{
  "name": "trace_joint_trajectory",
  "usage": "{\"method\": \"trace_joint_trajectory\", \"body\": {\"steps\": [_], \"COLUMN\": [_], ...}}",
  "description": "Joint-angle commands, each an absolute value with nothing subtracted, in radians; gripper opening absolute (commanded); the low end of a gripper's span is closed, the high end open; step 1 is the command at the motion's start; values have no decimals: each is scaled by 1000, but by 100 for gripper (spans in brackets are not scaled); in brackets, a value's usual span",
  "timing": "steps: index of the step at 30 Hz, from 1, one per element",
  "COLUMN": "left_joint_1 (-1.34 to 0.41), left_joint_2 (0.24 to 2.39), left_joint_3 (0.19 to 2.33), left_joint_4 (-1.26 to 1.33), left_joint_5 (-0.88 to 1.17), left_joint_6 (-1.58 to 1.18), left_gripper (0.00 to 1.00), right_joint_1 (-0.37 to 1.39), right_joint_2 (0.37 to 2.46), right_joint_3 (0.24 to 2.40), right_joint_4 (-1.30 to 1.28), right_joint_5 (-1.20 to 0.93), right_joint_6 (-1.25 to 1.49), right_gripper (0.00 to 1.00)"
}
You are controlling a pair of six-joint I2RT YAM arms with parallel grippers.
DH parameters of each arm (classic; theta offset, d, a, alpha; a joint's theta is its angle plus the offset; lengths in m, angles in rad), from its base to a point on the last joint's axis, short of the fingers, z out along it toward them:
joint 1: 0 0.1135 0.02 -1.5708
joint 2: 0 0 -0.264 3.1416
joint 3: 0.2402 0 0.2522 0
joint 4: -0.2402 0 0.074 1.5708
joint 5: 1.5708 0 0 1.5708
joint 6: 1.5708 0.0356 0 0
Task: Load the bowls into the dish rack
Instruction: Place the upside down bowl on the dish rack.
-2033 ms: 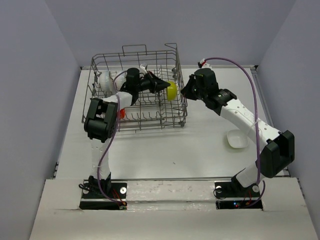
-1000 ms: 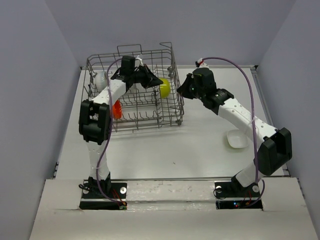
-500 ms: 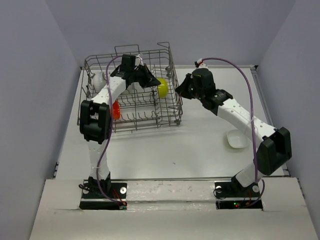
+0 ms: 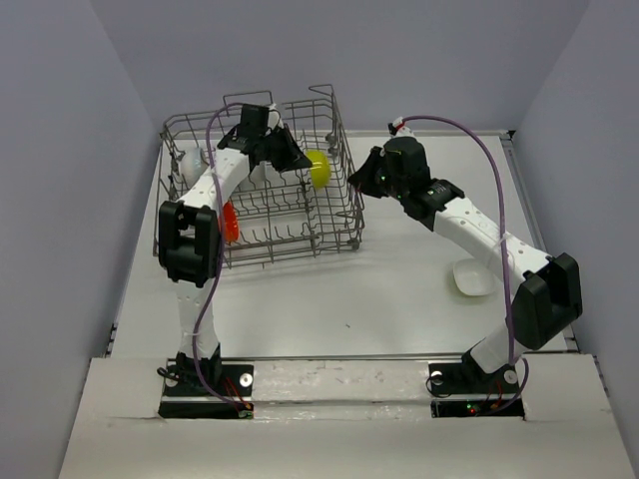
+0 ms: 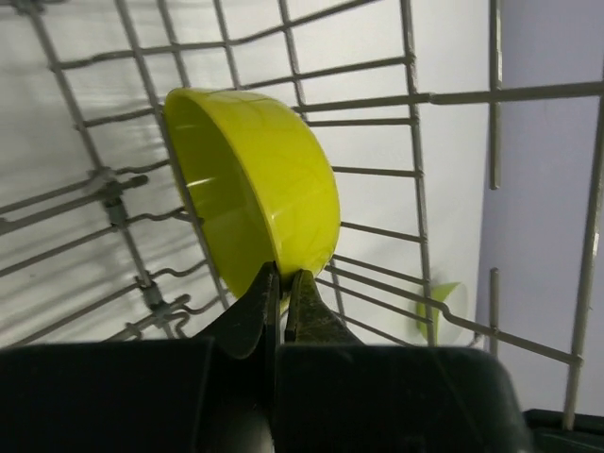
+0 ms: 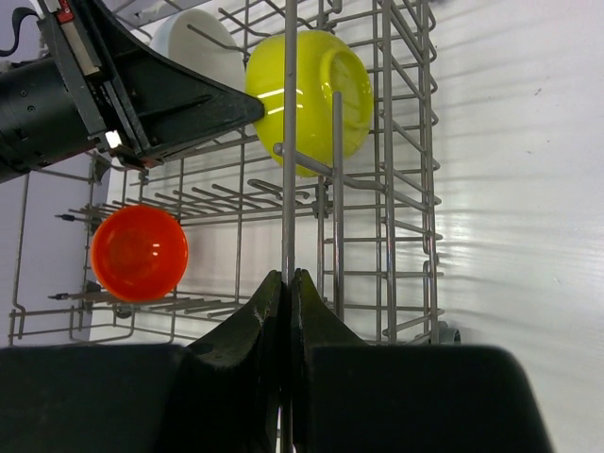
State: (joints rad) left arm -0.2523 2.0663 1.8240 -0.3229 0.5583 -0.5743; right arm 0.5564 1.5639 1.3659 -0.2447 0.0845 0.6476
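- White table bore the dish rack, lately slid left.
- Left gripper pinched the yellow bowl inside it; right gripper seemingly clamped its right-wall wire.
- One white bowl lay well right of it, unloaded.

White bowl partly behind the left gripper, dish rack cropped along the top edge

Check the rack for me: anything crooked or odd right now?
Yes: the large grey wire dish rack sits skewed to the table's edges, and the right arm's fingers are shut on one of its upright side wires, not a bowl. The left arm's fingers pinch the round yellow bowl's rim.
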Motion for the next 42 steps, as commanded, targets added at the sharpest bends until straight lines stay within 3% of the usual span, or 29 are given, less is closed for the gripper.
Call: {"method": "trace_joint_trajectory", "body": {"steps": [1,23,32,35,42], "left_joint_1": [-161,-169,-235,-247,-258], "left_joint_2": [2052,2014,1892,1841,1712], "left_joint_3": [1850,1911,2060,2034,1911], "left_joint_4": [-479,-508,-534,-508,-417], "left_joint_5": [281,244,213,198,190], "left_joint_6": [-442,-420,-379,-371,-376], "left_gripper": [0,0,34,39,41], "right_joint_1": [541,541,541,541,541], "right_joint_2": [1591,1588,1577,1575,1559], "right_joint_3": [1328,1321,1348,1371,1457], "right_joint_4": [-360,-359,-364,-377,-425], "right_joint_5": [118,114,123,121,129], "right_joint_6": [569,575,565,561,549], "right_gripper": [1,1,1,1,43]}}
